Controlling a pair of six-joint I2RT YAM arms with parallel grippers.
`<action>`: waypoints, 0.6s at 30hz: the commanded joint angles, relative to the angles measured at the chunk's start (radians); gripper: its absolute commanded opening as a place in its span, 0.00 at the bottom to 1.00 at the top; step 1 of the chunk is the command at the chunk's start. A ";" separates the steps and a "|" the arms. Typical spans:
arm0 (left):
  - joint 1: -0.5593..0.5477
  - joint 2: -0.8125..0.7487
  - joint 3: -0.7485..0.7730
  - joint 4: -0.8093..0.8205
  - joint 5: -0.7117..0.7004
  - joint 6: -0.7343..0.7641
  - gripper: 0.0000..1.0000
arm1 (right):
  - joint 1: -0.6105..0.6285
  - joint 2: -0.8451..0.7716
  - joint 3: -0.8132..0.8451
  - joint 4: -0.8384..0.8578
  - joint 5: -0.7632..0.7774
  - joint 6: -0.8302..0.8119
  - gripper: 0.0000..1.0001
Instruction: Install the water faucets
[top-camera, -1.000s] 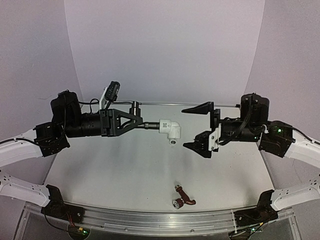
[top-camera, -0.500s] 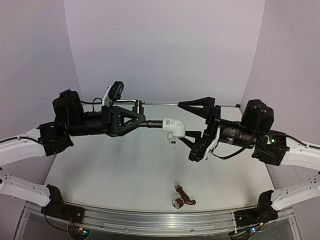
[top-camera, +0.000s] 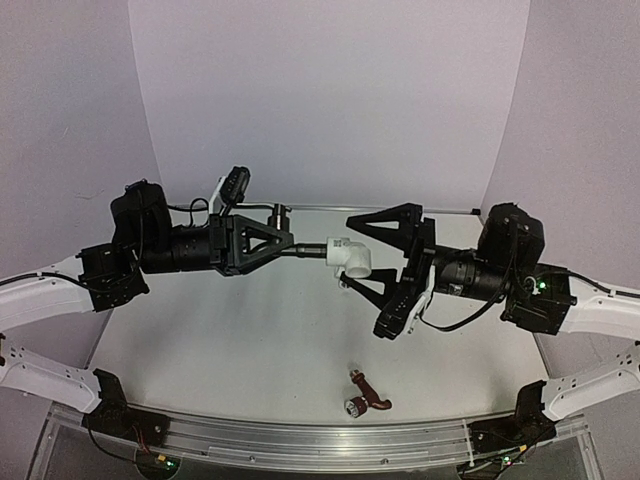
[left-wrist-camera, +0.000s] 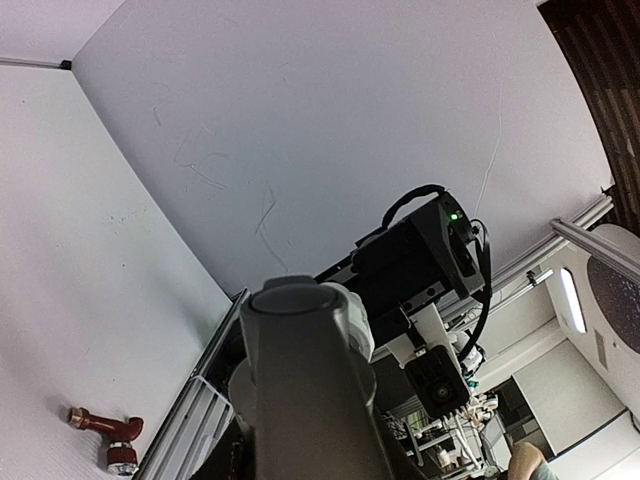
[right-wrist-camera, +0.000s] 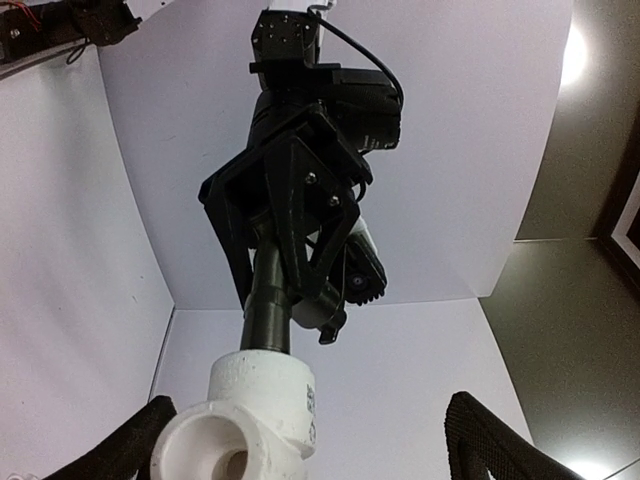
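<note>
Since earlier frame: right claw (top-camera: 348, 252) moved in from right, now straddles white elbow (top-camera: 352, 258), fingers spread wide, no contact visible. Meanwhile left claw (top-camera: 290, 246) pinches dark faucet (top-camera: 308, 251), level above table (top-camera: 200, 330), elbow on its tip. Faucet body mostly hidden by fingers; handle unclear. Second, reddish-brown faucet (top-camera: 367, 395) lies near front edge, silvery end.

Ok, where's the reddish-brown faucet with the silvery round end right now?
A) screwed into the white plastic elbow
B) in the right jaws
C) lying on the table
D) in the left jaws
C: the reddish-brown faucet lies alone on the white table near its front edge; the left gripper has its jaws clamped on the dark grey faucet instead.
</note>
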 joint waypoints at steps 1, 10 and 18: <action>0.001 0.001 0.070 0.031 -0.029 0.034 0.00 | 0.016 -0.017 0.053 -0.018 -0.027 0.016 0.88; -0.001 0.002 0.065 0.021 -0.025 0.050 0.00 | 0.017 0.010 0.096 -0.017 0.020 0.026 0.85; 0.000 0.003 0.059 0.019 -0.011 0.058 0.00 | 0.016 0.031 0.131 -0.017 0.063 0.047 0.84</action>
